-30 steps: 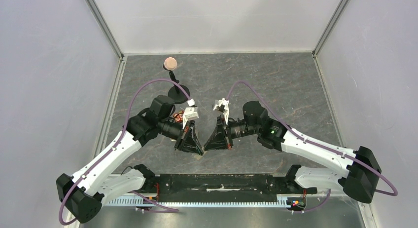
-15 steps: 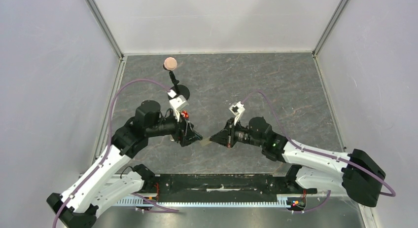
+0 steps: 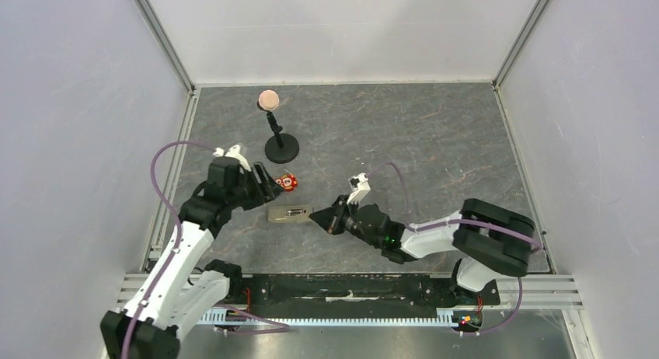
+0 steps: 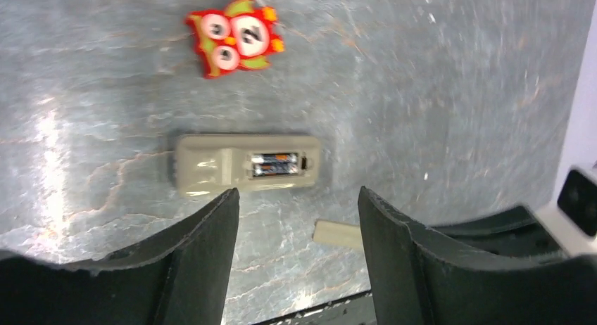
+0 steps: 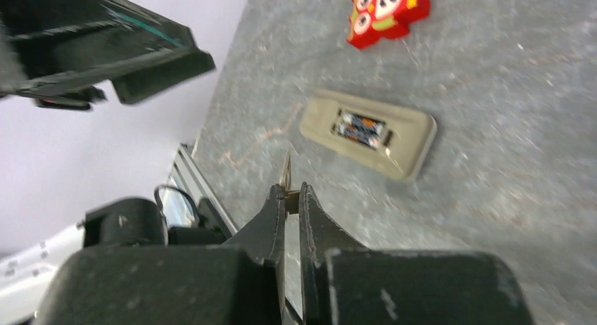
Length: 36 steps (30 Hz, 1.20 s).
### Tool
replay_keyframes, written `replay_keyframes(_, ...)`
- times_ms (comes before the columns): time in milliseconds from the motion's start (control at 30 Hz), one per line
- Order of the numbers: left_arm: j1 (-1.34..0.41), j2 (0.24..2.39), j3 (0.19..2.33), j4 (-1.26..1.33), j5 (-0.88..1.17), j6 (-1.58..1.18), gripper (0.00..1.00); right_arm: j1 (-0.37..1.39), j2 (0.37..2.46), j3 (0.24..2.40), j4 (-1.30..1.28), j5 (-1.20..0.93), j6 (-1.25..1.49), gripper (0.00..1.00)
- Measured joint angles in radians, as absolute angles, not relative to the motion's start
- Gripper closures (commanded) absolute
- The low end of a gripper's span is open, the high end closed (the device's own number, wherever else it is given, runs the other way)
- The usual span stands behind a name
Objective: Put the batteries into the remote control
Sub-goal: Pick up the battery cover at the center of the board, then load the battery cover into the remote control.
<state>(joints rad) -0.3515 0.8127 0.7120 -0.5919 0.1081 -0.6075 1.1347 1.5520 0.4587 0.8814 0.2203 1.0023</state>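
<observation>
The remote control (image 3: 289, 214) lies tan back up on the table, with nothing touching it. Its compartment is uncovered, and the two batteries (image 4: 276, 163) sit side by side inside it; the right wrist view shows the batteries (image 5: 360, 128) in the remote control (image 5: 408, 138) too. My left gripper (image 4: 297, 195) hovers open just short of the remote, with nothing between its fingers. My right gripper (image 5: 291, 191) is shut on the small beige cover piece (image 5: 286, 174), holding it edge-on low to the right of the remote. The same cover piece (image 4: 338, 233) shows in the left wrist view.
A small red gadget (image 3: 287, 182) with white circles lies just beyond the remote. A black stand (image 3: 280, 147) carrying a pink ball (image 3: 267, 99) stands farther back. The left gripper's fingers (image 5: 155, 65) hang over the table left of the remote.
My left gripper has opened and drawn back to the left. The remote now lies alone on the table. My right arm has dropped low and turned towards it, still shut.
</observation>
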Motion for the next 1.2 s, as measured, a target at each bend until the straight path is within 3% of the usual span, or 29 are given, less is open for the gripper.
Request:
replay_keyframes(133,-0.122,0.865,0.690,-0.597,0.231,-0.641,0.38,1.140,1.662,0.553,0.952,0.264,1.038,1.00)
replay_keyframes(300,-0.032,0.977,0.690,-0.595,0.345,-0.655,0.42,1.140,1.787,0.643,0.993,0.300,1.079,1.00)
replay_keyframes(1200,0.025,1.053,0.642,-0.472,0.432,-0.751,0.46,1.142,1.898,0.711,0.893,0.375,1.118,1.00)
